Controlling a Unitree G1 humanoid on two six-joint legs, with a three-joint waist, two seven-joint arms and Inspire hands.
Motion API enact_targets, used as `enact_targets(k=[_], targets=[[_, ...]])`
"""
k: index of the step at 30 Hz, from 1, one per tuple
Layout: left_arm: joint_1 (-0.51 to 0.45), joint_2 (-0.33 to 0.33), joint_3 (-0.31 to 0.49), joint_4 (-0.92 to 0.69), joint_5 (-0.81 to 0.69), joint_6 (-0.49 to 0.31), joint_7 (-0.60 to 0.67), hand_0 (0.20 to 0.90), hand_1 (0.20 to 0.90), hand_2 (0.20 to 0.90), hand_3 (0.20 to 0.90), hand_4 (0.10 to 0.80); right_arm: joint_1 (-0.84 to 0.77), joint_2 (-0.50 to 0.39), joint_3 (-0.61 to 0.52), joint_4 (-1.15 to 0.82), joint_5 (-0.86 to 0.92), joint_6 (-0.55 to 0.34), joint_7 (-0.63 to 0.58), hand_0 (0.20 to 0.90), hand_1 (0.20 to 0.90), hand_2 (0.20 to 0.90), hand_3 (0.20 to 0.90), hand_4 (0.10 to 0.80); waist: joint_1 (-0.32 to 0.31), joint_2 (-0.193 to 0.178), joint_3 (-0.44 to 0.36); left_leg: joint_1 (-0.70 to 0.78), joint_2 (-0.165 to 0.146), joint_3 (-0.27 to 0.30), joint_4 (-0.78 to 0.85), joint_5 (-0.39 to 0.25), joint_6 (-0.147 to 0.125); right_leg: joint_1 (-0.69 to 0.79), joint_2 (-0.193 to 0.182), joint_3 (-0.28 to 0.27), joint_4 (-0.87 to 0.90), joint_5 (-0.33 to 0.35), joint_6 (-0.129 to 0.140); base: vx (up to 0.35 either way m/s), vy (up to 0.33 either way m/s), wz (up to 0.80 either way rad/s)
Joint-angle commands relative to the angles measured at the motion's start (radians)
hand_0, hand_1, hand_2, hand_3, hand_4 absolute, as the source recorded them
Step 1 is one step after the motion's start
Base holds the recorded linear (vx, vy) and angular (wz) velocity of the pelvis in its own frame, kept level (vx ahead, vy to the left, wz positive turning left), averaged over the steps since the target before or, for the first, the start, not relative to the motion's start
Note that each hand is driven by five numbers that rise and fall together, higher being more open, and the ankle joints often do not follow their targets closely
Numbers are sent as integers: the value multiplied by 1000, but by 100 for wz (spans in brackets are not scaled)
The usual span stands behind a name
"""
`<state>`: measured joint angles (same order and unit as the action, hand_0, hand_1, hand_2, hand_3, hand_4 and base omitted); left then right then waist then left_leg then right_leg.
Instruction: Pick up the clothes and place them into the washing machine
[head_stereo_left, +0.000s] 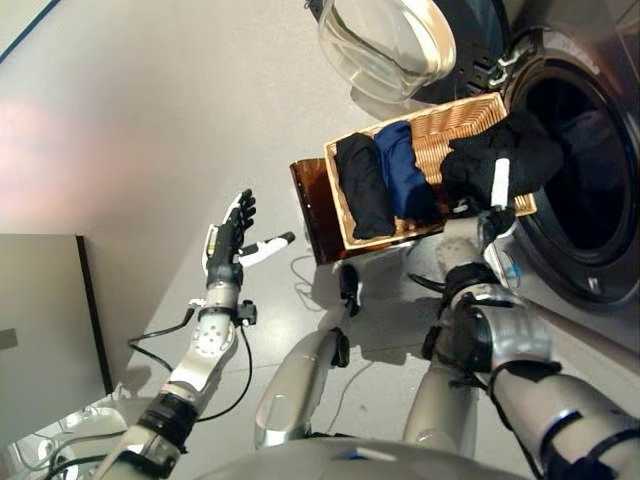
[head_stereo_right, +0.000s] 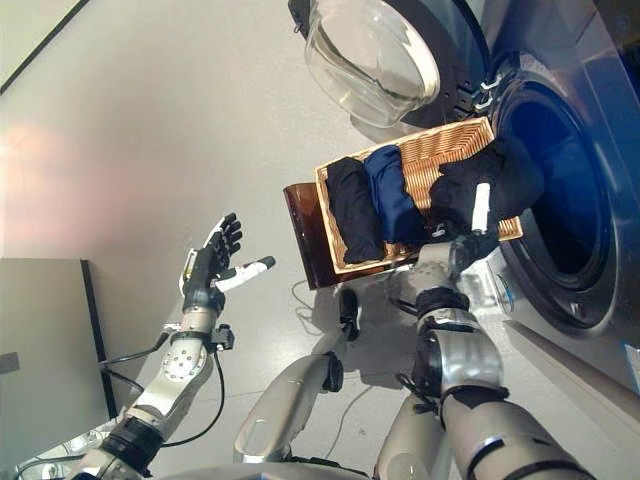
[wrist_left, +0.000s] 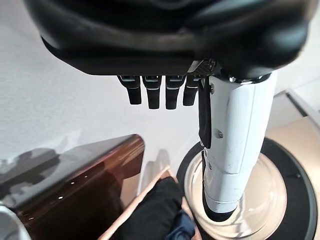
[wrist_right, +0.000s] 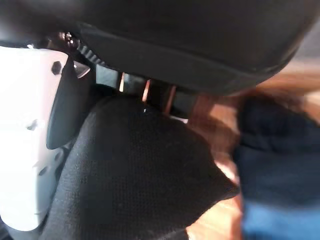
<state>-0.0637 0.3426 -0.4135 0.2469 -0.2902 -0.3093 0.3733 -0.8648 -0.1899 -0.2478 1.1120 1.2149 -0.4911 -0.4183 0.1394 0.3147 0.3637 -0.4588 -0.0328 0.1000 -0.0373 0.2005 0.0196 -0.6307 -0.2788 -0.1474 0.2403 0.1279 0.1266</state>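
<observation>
Home laundry corner: front-loading washing machine (head_stereo_left: 585, 170), wicker basket (head_stereo_left: 455, 120) of clothes, grey floor (head_stereo_left: 150, 120).

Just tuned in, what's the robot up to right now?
The right hand is closed on a black garment at the end of the wicker basket nearest the washing machine's open drum. A second black piece and a navy piece lie folded in the basket. The left hand hangs open and empty over the floor.
</observation>
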Motion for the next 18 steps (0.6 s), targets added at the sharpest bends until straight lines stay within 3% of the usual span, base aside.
enact_targets(k=[1, 6, 9, 10, 11, 13, 14, 16, 17, 18], targets=[[-23, 16, 20, -80, -4, -68, 6, 900, 900, 900, 900, 800, -32, -9, 26, -149, 28, -84, 102, 200, 200, 200, 200, 300, 24, 9, -1, -49, 4, -22, 122, -124, -95, 79, -20, 3, -40, -96, 33, 0, 0, 0], [-8, 20, 19, -76, -21, -74, -9, 900, 900, 900, 900, 800, -76, -67, -2, -183, 24, -125, 92, 200, 200, 200, 200, 300, 32, 23, -6, -57, 4, -26, 125, -123, -98, 68, -22, 8, -27, -104, 34, 0, 0, 0], [4, 28, 36, -74, -38, -86, -21, 900, 900, 900, 900, 800, -157, -219, -37, -242, -27, -164, 40, 200, 200, 200, 200, 300, 36, 34, -12, -70, 3, -28, 146, -132, -97, 45, -24, 17, 1, -117, 35, 0, 0, 0], [1, 27, 35, -74, -39, -86, -22, 900, 900, 900, 900, 800, -161, -223, -38, -242, -32, -163, 34, 200, 200, 200, 200, 300, 38, 36, -11, -73, 3, -27, 149, -133, -97, 42, -24, 19, 4, -119, 35, 0, 0, 0], [15, 41, 46, -75, -49, -95, -25, 900, 900, 900, 900, 800, -210, -344, -31, -274, -74, -179, 1, 200, 200, 200, 200, 300, 38, 33, -14, -80, 3, -28, 160, -137, -93, 28, -23, 24, 20, -124, 35, -1, 9, 4], [17, 43, 49, -73, -55, -98, -27, 900, 900, 900, 900, 800, -234, -395, -17, -284, -106, -183, -31, 200, 200, 200, 200, 300, 42, 34, -15, -86, 4, -25, 166, -140, -92, 16, -22, 30, 28, -127, 35, 3, 13, 7], [26, 56, 54, -70, -60, -103, -25, 900, 900, 900, 900, 800, -293, -502, 19, -305, -173, -191, -93, 200, 200, 200, 200, 300, 43, 32, -21, -91, 5, -22, 167, -140, -93, 1, -22, 38, 35, -126, 37, 3, 24, 5], [26, 54, 58, -70, -63, -106, -23, 900, 900, 900, 900, 800, -338, -552, 50, -324, -209, -192, -132, 200, 200, 200, 200, 300, 48, 35, -23, -95, 7, -17, 163, -138, -93, -13, -21, 45, 38, -125, 38, -3, 14, -2], [42, 66, 62, -74, -68, -108, -20, 900, 900, 900, 900, 800, -380, -615, 89, -328, -229, -183, -155, 450, 450, 450, 450, 478, 51, 32, -31, -93, 6, -14, 156, -135, -95, -22, -22, 50, 39, -123, 39, 1, 23, -9], [48, 64, 65, -81, -72, -110, -21, 900, 900, 900, 900, 800, -397, -632, 120, -314, -239, -164, -161, 900, 900, 900, 900, 800, 53, 33, -34, -93, 8, -11, 150, -133, -96, -27, -21, 56, 40, -123, 39, 2, 23, -10]])
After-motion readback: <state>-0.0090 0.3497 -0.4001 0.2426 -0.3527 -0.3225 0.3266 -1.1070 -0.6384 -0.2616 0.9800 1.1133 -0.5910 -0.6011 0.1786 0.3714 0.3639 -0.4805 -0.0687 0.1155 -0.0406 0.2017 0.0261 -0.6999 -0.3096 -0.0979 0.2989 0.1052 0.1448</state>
